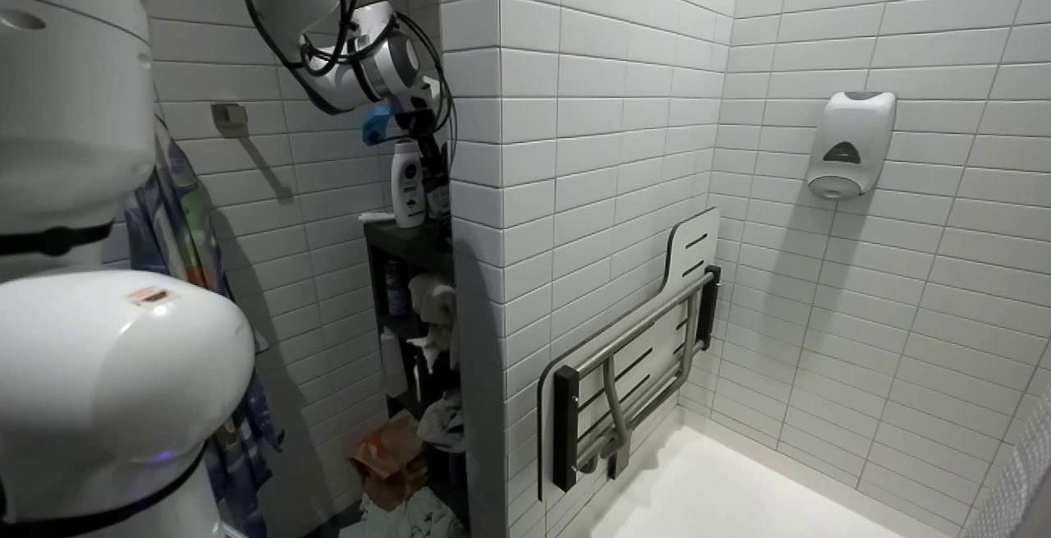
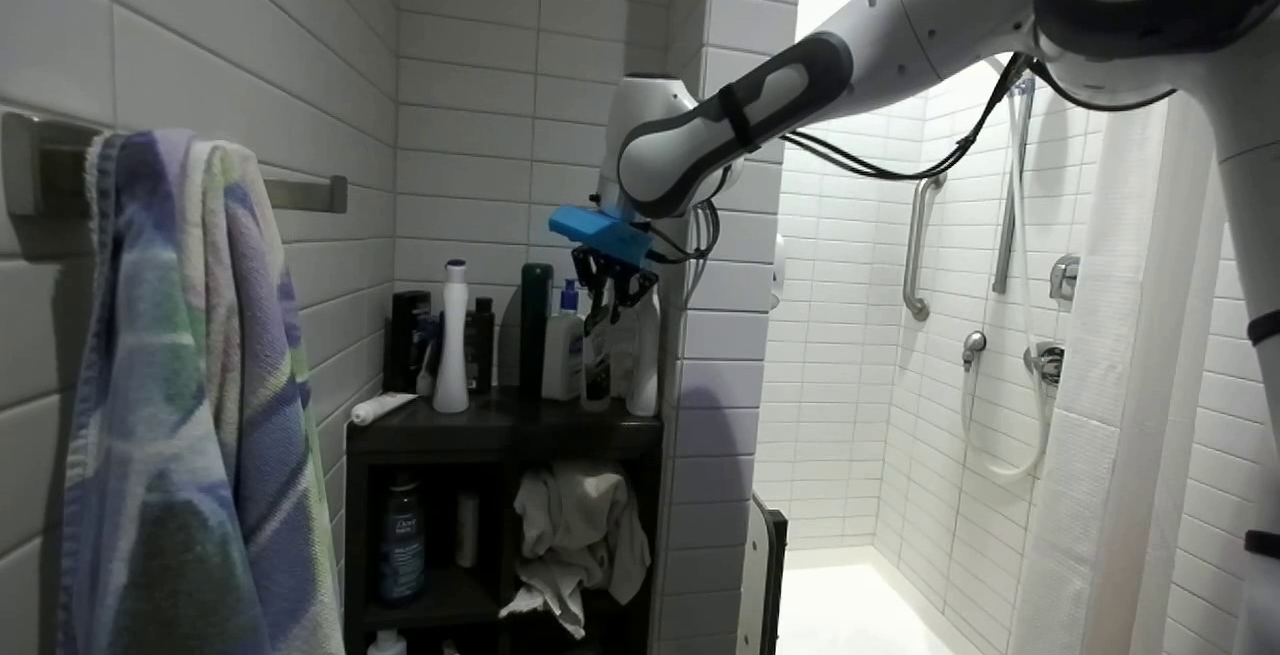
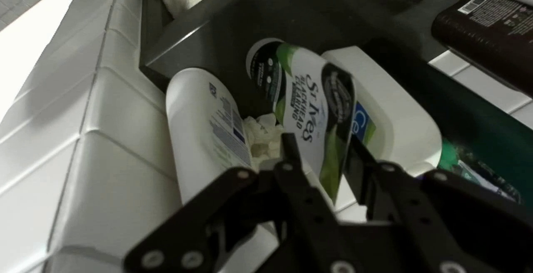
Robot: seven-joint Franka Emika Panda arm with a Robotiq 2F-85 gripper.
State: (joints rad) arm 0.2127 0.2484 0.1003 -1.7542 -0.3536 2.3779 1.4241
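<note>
Around the St Ives tube (image 3: 307, 102), probably soft and best pinched across its flat end, the partly spread tool (image 3: 322, 150) seemingly holds nothing.

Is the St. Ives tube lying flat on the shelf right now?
No, the St. Ives tube stands upright on the dark shelf top in an exterior view.

Atop the shelf unit (image 2: 430, 438) are two slim white bottles (image 2: 452, 360), one blue-topped bottle (image 2: 564, 357), one dark green bottle (image 2: 535, 330), one white tube (image 2: 383, 407), one St. Ives tube (image 3: 307, 106); well apart from it, one soap dispenser (image 1: 852, 131).
</note>
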